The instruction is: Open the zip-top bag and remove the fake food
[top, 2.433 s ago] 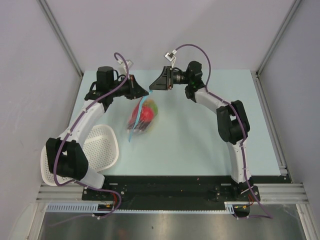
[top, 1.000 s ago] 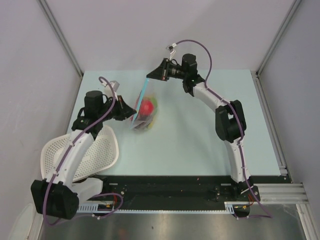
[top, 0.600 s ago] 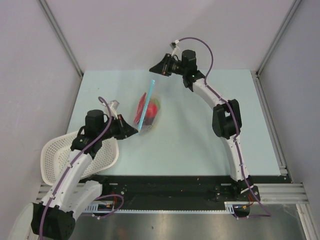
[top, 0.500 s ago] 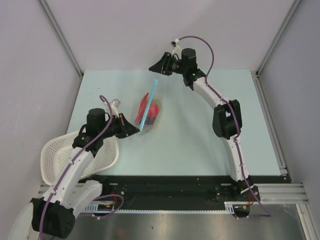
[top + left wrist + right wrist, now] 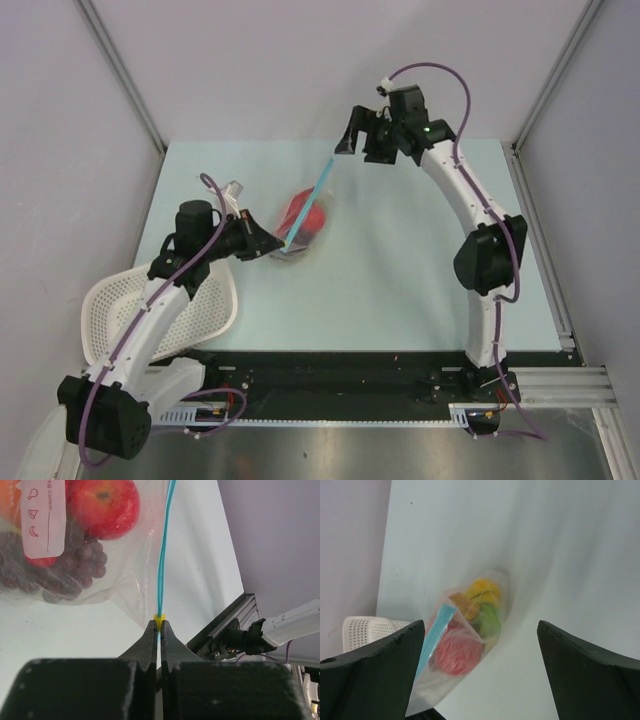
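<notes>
The zip-top bag is a clear pouch near the table's middle, and its teal zip strip slants up toward the back. Inside is the fake food: a red apple, a dark grape bunch, and green and yellow pieces. My left gripper is shut on the near end of the strip, at a small yellow tab. My right gripper hangs above the strip's far end. Its jaws are wide open and hold nothing. In the right wrist view the zip-top bag lies below my right gripper.
A white mesh basket lies tilted at the near left, partly under my left arm; its corner shows in the right wrist view. Grey walls close in the pale table on three sides, and a metal rail runs along the near edge.
My right gripper has opened, let go of the zip strip and drawn away up and to the right. My left gripper stays shut on the strip's near end and has shifted toward the near side and slightly down.
</notes>
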Motion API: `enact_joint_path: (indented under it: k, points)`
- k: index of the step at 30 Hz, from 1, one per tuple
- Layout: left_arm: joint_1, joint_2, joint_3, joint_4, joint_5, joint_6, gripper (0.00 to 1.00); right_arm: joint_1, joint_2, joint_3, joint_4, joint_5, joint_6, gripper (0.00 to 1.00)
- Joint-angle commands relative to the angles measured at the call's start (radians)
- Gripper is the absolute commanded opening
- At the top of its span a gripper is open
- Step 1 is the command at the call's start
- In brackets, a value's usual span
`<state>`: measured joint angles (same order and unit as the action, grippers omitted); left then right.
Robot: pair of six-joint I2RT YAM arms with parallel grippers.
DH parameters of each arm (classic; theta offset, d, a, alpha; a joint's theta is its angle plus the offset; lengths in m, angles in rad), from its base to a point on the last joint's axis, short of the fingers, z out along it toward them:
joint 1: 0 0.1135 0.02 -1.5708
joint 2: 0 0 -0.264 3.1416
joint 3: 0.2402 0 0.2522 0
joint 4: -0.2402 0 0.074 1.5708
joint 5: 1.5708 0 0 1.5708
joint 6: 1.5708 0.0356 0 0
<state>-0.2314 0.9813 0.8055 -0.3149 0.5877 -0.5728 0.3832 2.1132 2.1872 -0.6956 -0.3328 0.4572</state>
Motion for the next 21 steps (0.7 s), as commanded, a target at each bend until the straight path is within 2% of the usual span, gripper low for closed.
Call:
enact_joint_path:
  k: [1,2,3,5,8,10,13,16,17,21]
  points:
    - [-0.023,-0.006,0.072,0.03,-0.003,-0.029,0.0,0.003,-0.156,-0.111,-0.01,-0.015,-0.008,1.0]
    - [-0.026,-0.004,0.075,0.031,-0.009,-0.033,0.0,0.012,-0.192,-0.177,0.013,-0.008,0.027,1.0]
    - [-0.029,-0.003,0.075,0.039,-0.017,-0.039,0.0,0.023,-0.206,-0.197,0.056,0.012,0.108,1.0]
    - [-0.04,-0.003,0.08,0.06,-0.032,-0.059,0.01,0.043,-0.2,-0.196,0.039,0.032,0.199,1.0]
    - [-0.063,0.0,0.107,0.054,-0.071,-0.058,0.0,0.078,-0.179,-0.142,-0.053,0.008,0.241,1.0]
    - [-0.083,-0.001,0.132,0.039,-0.101,-0.047,0.0,0.1,-0.196,-0.159,-0.071,0.063,0.257,1.0]
    - [-0.101,-0.006,0.141,0.02,-0.126,-0.029,0.0,0.123,-0.2,-0.196,-0.027,0.071,0.284,0.94]
    - [-0.114,-0.004,0.139,0.016,-0.134,-0.021,0.0,0.128,-0.17,-0.188,-0.044,0.055,0.299,0.77]
    - [-0.117,-0.003,0.141,0.013,-0.137,-0.015,0.0,0.131,-0.168,-0.188,-0.041,0.055,0.299,0.66]
    - [-0.125,-0.003,0.139,0.014,-0.14,-0.012,0.0,0.135,-0.154,-0.173,-0.056,0.08,0.301,0.63]
